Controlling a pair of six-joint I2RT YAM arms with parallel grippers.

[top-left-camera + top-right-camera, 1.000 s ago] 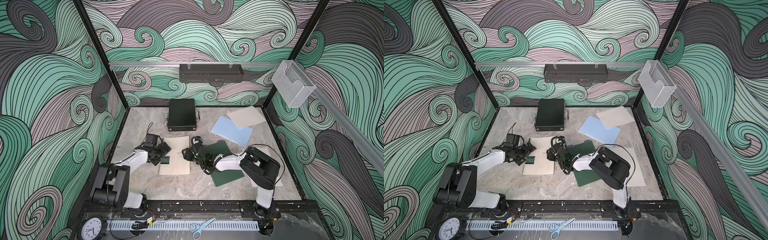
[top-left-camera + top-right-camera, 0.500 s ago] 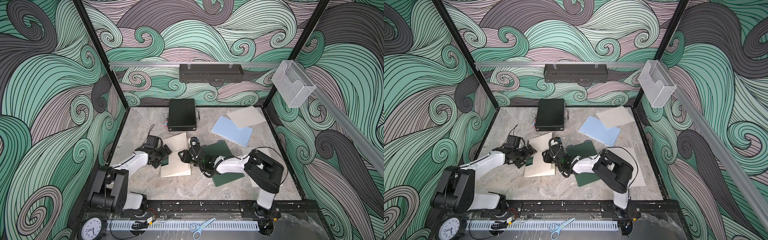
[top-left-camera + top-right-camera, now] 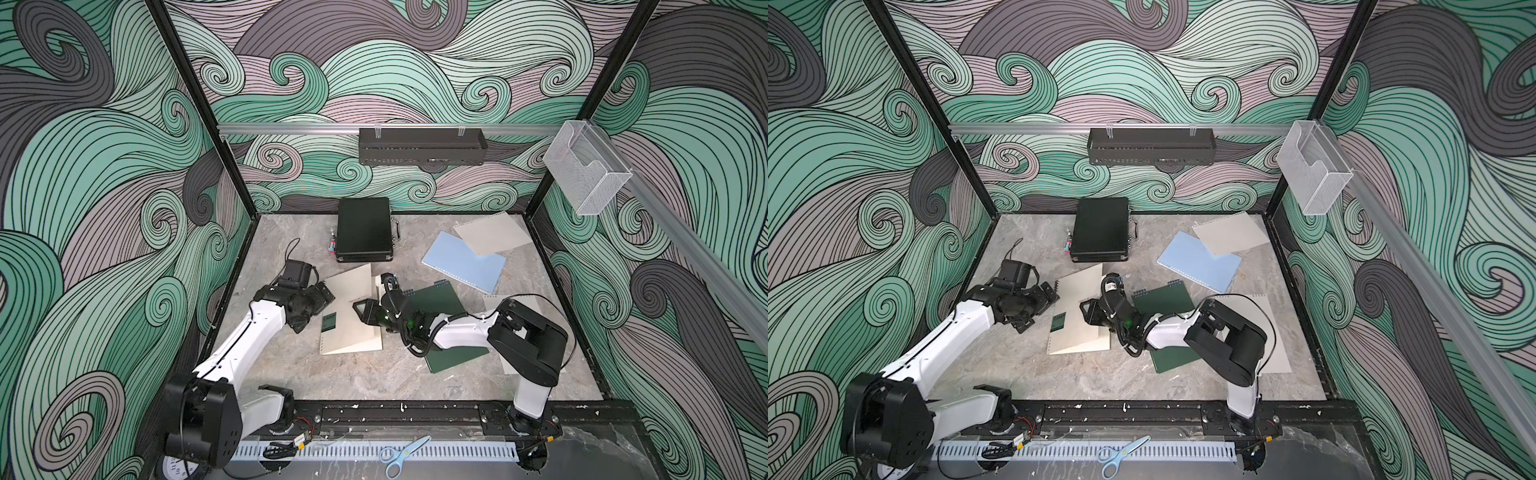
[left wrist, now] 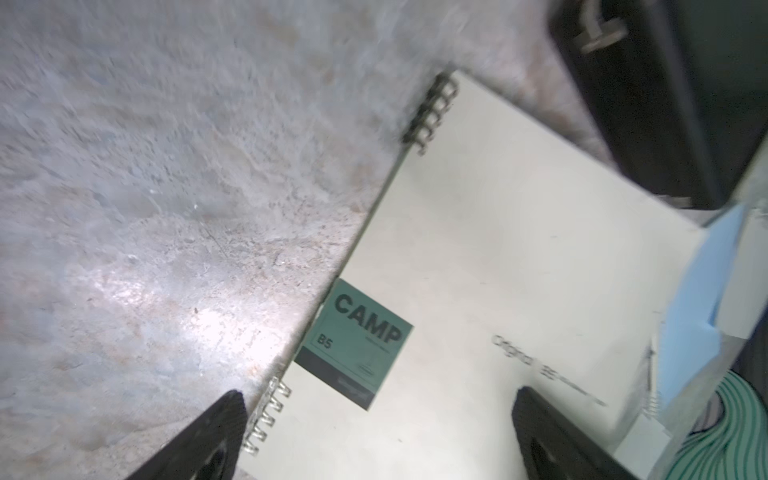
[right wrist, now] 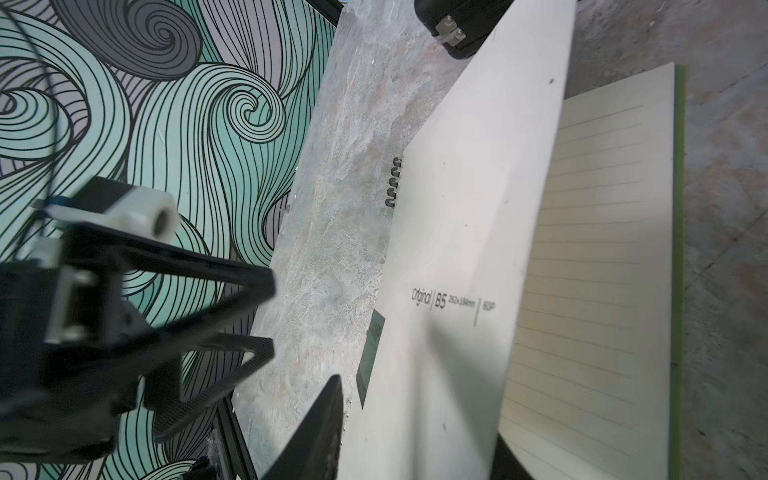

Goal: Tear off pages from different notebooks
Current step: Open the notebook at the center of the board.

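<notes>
**Beige notebook's cover lifted up; the thin sheets look easy to tear**
In both top views, three notebooks lie mid-tabletop [image 3: 291, 374]: beige kraft spiral-bound notebook [image 3: 353, 336], dark green notebook [image 3: 436, 299], light blue notebook [image 3: 1200, 262]. Two loose cream pages [image 3: 490, 232] lie rightward. In the left wrist view, the left gripper [image 4: 374, 436] gapes empty over the wire spine [image 4: 432, 110]. In the right wrist view, the right gripper [image 5: 407, 449] props up the floppy cover [image 5: 478, 208]. The lined sheets [image 5: 602, 249] look light and flimsy, probably best taken at a free corner.

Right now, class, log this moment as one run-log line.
left hand: open, by spiral edge | right hand: part open, propping up beige notebook cover | lined page: exposed
</notes>
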